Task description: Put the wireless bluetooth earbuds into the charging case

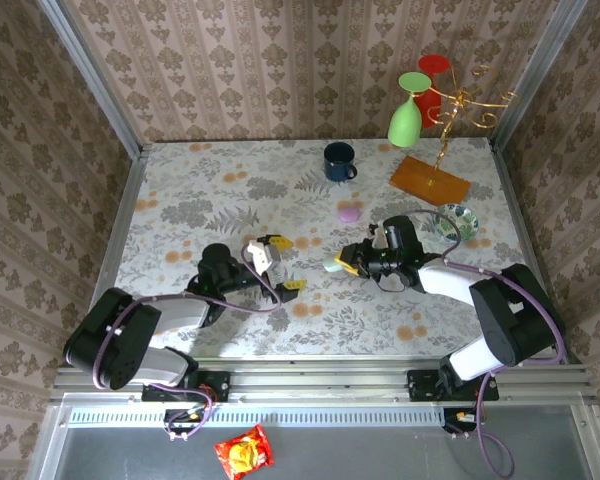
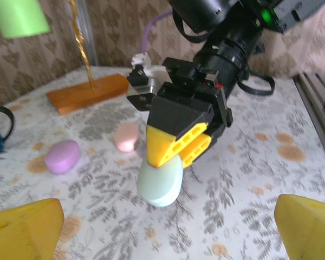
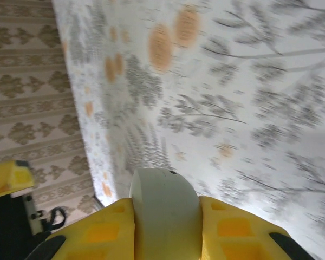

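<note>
Left tabletop (image 1: 190,200) lies bare; mug (image 1: 339,161), purple pebble (image 1: 349,212), stand (image 1: 429,181) and the right fingers (image 2: 173,142) crowd the right side.

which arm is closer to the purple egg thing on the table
Right. The right gripper, jaws shut on a pale green egg, sits just on the near side of the purple egg; the left gripper is farther off, to its near left.

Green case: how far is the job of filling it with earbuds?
Done: nothing that I can see. In hand: the right hand grips the green case, which looks closed; the left hand is open and empty. Left: opening and filling it.
</note>
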Tool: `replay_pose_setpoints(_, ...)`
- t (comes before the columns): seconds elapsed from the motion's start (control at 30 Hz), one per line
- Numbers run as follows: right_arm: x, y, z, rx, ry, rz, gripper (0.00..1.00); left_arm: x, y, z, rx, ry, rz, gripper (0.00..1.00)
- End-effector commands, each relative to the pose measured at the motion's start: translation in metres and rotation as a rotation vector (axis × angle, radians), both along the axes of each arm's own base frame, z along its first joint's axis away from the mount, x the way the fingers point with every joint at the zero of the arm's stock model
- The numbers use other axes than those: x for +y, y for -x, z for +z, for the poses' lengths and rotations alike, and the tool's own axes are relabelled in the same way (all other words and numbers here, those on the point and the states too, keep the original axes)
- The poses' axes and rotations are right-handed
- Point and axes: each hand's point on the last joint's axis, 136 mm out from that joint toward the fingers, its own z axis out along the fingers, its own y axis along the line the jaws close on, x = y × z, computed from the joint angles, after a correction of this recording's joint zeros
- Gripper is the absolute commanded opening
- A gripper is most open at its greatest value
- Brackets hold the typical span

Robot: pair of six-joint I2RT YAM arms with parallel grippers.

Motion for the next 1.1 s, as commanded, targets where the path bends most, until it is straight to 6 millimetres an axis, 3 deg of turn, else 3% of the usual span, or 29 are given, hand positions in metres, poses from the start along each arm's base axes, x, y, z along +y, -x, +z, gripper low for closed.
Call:
replay_pose_setpoints(0.0,-0.010,0.002,-0.014,-0.008,0.059,-0.019,0.17,-0.005,0.011,-0.020,0.012,-0.120,-0.044,1.00)
replay_pose_setpoints(0.17,-0.014,0.007,-0.034,0.023,0.072,-0.029,0.18,-0.014,0.024,-0.033,0.019,-0.231,-0.096,1.00)
replay_pose_setpoints(0.4,-0.019,0.006,-0.048,0.050,0.091,-0.048,0.21,-0.016,0.025,-0.029,0.022,-0.231,-0.103,1.00)
replay_pose_setpoints(0.47,-0.020,0.005,-0.046,0.044,0.092,-0.051,0.27,-0.014,0.025,-0.029,0.022,-0.237,-0.105,1.00)
replay_pose_setpoints(0.6,-0.025,0.005,-0.038,0.032,0.107,-0.070,0.48,-0.010,0.023,-0.026,0.014,-0.247,-0.080,1.00)
replay_pose_setpoints(0.67,-0.029,0.005,-0.031,0.023,0.119,-0.077,0.58,-0.006,0.015,-0.025,0.001,-0.254,-0.029,1.00)
replay_pose_setpoints(0.87,-0.052,-0.002,0.004,-0.112,0.228,-0.116,0.74,0.029,-0.041,-0.001,-0.088,-0.280,0.311,1.00)
replay_pose_setpoints(0.97,-0.070,-0.013,0.026,-0.217,0.297,-0.129,0.81,0.061,-0.072,0.016,-0.122,-0.295,0.552,1.00)
replay_pose_setpoints(1.07,-0.099,-0.028,0.049,-0.337,0.448,-0.166,0.86,0.100,-0.095,0.027,-0.152,-0.319,0.768,1.00)
